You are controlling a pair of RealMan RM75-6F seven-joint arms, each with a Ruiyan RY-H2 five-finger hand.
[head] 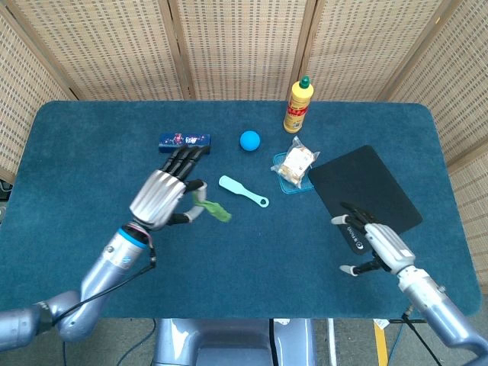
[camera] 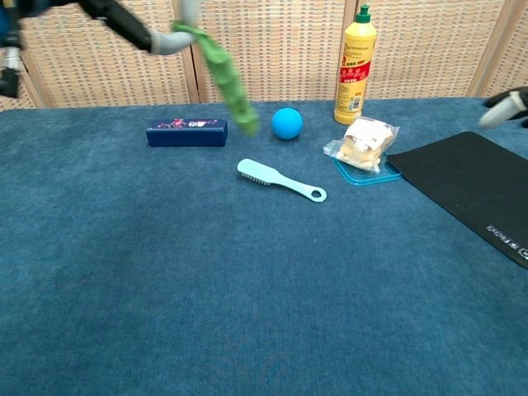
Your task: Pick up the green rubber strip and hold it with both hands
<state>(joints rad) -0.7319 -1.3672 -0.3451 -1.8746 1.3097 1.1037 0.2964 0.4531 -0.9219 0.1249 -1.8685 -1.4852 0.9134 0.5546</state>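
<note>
Pinching the top end of the strip (head: 212, 207) between thumb and a finger of the left hand (head: 164, 197), other fingers stretched out long toward the blue box (head: 184, 142). Hanging the strip in the air, well above the table (head: 91, 152) — in the chest view drooping down near the blue ball (camera: 286, 123), free end loose. Hovering just left of the brush (head: 242, 191) in the head view.

Reaching in with the right hand (head: 377, 242), fingers spread and holding nothing, over the near corner of the black mat (head: 364, 195), well apart from the strip.

Risking a drop — only a small pinch at one end, and a soft strip swinging about. Possibly missing the loose end with the right hand while it is wobbling. Possibly pulling it out of the left pinch by tugging too hard.
</note>
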